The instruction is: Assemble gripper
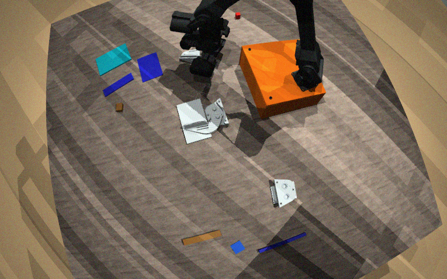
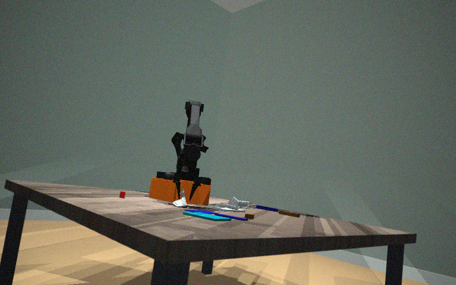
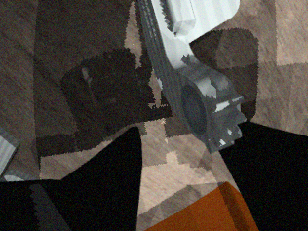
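Btwn orange block (image 1: 270,72) (image 2: 162,189) (image 3: 210,209), blue tile (image 1: 149,67): pincer (image 1: 202,65) (image 2: 185,197) (image 3: 174,127) part-open, holds 0; wht jaw (image 1: 189,55) (image 2: 180,202) (image 3: 210,87) nr tips

From above, my brown-striped counter (image 1: 142,173) (image 2: 258,229) (image 3: 288,87) bears a red cube (image 1: 237,15) (image 2: 122,194) at 12 o'clock, an orange block (image 1: 266,69) (image 2: 160,189) (image 3: 205,213) at 1, the housing plate (image 1: 287,190) and a long blue strip (image 1: 282,242) (image 2: 266,208) at 5, a blue square (image 1: 237,247) at 6, an ochre bar (image 1: 201,237) (image 2: 289,213) at 7, and the gripper base (image 1: 189,133) towards 10, with 1 teal slab (image 1: 113,59) (image 2: 206,216) farther out.
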You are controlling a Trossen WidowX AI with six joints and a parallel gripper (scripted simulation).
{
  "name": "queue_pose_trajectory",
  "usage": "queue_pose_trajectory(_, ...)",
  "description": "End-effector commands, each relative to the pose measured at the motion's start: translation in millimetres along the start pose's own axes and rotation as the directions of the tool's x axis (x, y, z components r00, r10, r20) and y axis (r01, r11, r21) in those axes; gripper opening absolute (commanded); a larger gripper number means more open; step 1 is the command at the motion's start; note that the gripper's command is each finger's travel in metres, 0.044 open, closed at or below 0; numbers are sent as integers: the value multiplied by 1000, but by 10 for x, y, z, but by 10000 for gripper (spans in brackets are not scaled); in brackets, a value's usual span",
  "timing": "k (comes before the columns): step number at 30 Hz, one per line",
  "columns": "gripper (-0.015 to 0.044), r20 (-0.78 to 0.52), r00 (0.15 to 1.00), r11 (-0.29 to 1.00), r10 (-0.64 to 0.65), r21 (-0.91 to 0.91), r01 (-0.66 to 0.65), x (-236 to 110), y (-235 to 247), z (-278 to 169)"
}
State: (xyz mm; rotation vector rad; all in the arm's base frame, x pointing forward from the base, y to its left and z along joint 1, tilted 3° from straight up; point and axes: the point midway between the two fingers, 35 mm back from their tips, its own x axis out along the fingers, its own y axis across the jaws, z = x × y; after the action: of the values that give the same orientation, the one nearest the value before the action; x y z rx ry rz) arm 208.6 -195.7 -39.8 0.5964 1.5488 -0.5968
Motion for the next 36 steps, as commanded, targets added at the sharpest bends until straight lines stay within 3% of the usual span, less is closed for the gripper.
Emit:
queue_pose_trajectory(1,299,34,999,1000,4,1,-4,-495,4,49)
queue_pose_trajectory(7,440,34,999,1000,4,1,-4,-591,3,35)
queue_pose_trajectory(36,440,34,999,1000,4,1,-4,-591,3,35)
